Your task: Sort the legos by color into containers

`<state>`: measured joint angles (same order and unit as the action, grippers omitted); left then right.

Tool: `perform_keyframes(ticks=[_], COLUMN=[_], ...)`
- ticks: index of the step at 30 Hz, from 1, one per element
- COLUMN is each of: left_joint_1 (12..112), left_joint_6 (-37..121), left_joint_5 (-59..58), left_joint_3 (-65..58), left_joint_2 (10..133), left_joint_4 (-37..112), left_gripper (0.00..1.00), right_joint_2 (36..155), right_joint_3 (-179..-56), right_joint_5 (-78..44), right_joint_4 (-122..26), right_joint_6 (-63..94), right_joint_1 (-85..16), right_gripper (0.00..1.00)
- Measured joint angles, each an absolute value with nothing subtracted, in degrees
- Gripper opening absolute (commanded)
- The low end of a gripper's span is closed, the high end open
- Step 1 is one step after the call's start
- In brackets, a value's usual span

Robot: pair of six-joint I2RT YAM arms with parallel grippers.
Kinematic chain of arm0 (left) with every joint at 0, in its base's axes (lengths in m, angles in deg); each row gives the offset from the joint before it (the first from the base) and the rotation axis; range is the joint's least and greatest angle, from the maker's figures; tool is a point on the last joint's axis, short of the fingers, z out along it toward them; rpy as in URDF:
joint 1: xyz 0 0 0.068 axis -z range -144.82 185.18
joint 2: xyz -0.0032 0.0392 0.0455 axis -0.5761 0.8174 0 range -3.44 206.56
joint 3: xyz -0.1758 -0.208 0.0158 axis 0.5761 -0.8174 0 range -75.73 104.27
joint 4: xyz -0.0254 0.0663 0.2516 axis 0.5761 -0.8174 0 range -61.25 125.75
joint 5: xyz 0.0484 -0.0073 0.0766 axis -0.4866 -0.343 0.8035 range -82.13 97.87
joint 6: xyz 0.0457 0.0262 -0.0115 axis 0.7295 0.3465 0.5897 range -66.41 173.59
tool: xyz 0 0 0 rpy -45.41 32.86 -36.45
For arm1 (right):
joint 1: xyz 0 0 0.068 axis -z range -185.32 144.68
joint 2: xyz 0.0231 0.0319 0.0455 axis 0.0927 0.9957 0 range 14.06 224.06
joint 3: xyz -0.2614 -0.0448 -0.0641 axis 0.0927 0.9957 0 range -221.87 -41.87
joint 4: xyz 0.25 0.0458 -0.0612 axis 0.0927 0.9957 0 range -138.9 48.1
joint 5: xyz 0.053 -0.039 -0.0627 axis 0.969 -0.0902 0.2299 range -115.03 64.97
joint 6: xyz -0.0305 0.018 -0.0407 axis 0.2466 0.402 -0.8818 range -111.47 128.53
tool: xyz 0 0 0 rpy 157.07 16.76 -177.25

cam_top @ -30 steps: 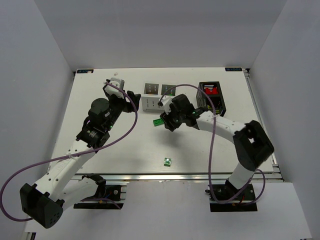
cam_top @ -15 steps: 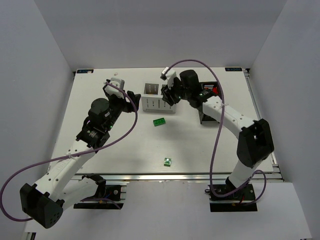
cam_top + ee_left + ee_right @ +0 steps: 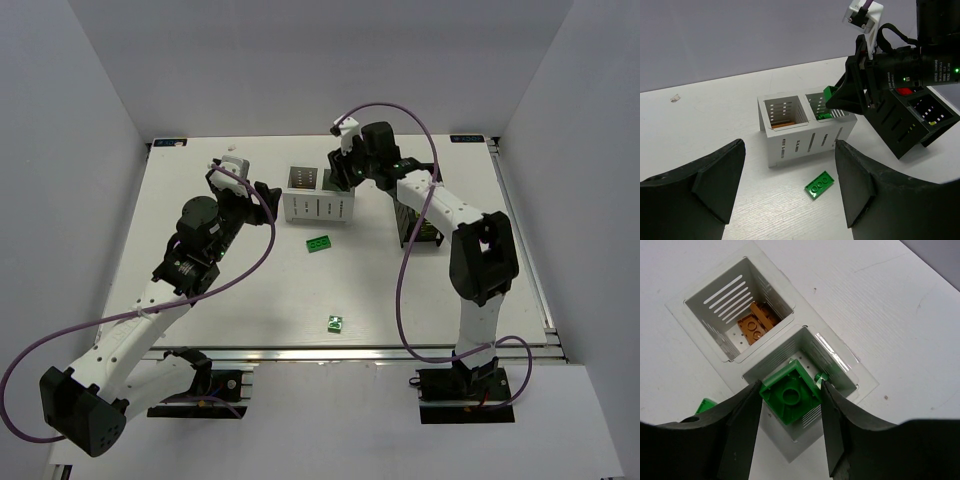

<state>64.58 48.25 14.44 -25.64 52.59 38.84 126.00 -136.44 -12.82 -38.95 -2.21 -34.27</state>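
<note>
Right end effector [image 3: 789,399], low over the desk [image 3: 250,290] a second earlier, had swung above the white box [image 3: 852,366], grasping a green brick [image 3: 790,394] over its right compartment; left end effector [image 3: 789,167] stayed released, unmoved.

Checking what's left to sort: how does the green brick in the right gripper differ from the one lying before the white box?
The held brick is pinched in the right gripper over the white box; the loose brick lies on the table. The held brick looks square, the loose brick oblong. The held brick shows its hollow underside to the wrist camera; the loose brick lies hollow side up too. Both are green.
</note>
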Motion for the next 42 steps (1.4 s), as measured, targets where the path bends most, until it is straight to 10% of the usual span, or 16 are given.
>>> perform_keyframes(ticks=[15, 31, 34, 37, 42], left_joint_1=[64.58, 64.54, 64.54, 64.52, 64.54], left_joint_6=[48.25, 44.22, 43.33, 43.26, 44.31], left_joint_5=[13.79, 10.11, 6.44, 2.49, -4.46], left_joint_3=[-25.64, -25.97, -26.36, -26.36, -25.69], left_joint_2=[52.59, 54.36, 54.78, 55.93, 61.01], left_joint_4=[38.82, 38.89, 38.82, 38.82, 38.27], left_gripper=[0.85, 0.98, 0.87, 0.79, 0.70], right_joint_2=[127.40, 118.81, 108.06, 95.25, 81.98], right_joint_3=[-136.72, -131.67, -124.48, -116.46, -109.66], right_joint_5=[-13.13, -13.08, -11.60, -4.52, 19.81], right_joint_4=[-38.68, -38.29, -38.95, -40.78, -33.61], right_joint_6=[-1.38, -3.28, -5.51, -8.16, -20.44], right_joint_1=[-34.20, -32.71, -32.52, -32.12, -32.69], right_gripper=[0.60, 0.65, 0.89, 0.84, 0.37])
